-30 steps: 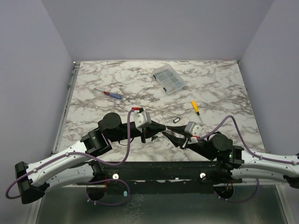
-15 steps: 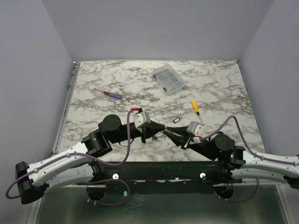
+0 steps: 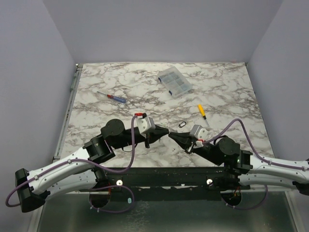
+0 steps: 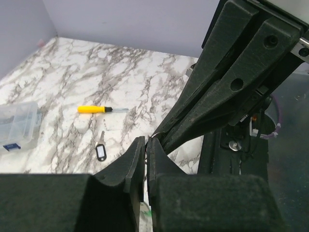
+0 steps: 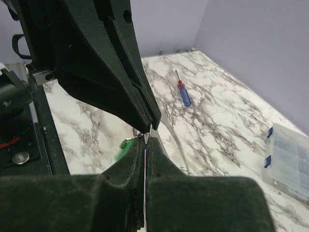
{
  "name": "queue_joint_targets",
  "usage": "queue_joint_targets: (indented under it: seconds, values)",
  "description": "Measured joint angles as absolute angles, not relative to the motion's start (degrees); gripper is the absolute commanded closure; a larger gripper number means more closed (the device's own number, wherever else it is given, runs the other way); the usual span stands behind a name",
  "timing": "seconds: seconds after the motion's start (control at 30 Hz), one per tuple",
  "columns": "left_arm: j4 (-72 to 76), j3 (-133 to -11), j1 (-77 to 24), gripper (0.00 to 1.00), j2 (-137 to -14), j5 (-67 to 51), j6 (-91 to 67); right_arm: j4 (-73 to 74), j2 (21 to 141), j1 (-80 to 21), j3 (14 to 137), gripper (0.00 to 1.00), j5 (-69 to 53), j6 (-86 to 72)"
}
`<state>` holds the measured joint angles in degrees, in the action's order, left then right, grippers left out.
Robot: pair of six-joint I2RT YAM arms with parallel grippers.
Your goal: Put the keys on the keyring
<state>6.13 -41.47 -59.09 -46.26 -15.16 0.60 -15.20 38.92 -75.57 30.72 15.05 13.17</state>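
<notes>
The threading step is judged to be in hand. The left end effector [image 4: 146, 147] and the right end effector [image 5: 146, 144] are brought tip to tip above the near middle of the worktop [image 3: 227, 87]. Both are seen fully closed. A thin silvery metal piece [image 5: 149, 133] is pinched where the tips meet, and a green tag [image 5: 124, 148] hangs just below. Whether this piece is a key or the keyring, and which end effector has hold of it, cannot be told.

A small black-tagged key [image 3: 183, 124] is left lying on the worktop just beyond the tips, untouched. The yellow-handled screwdriver [image 3: 202, 111] lies near it.

For the next move, a very fine alignment is judged to be needed. The ring's split would have to be worked open and the key's hole slid along the coil while both grips are kept firm. A slip could drop the parts.

One container is seen, a clear compartment box [image 3: 174, 81] at the far side, its lid shut. Its contents are too small to be made out.
</notes>
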Motion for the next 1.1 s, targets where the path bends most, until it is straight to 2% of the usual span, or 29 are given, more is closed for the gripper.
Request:
queue_joint_targets:
  seconds: [0.1,0.17,0.23,0.63,0.77,1.1]
  values:
    - [3.31,-41.82,-59.11,0.55,-45.71,-15.11,2.35,-12.71,39.97,-75.57,31.83,0.99,15.11,14.04]
    - [0.1,-42.89,-59.11,0.48,-45.32,-15.09,3.68,-10.76,40.64,-75.57,32.82,0.99,15.22,14.81]
    - [-3.05,-44.42,-59.09,0.45,-45.08,-15.09,4.8,-9.19,41.23,-75.57,33.87,0.99,15.22,15.25]
    - [-20.88,-54.87,-59.11,0.45,-46.52,-17.17,15.84,-0.45,43.99,-75.57,39.27,0.99,15.11,17.63]
    - [-23.7,-54.92,-59.09,0.55,-47.0,-18.26,20.67,2.04,43.99,-75.57,39.4,0.99,14.48,17.69]
    - [-26.06,-58.15,-59.09,0.59,-52.56,-22.33,30.2,7.64,44.56,-75.57,42.0,0.99,10.63,17.65]
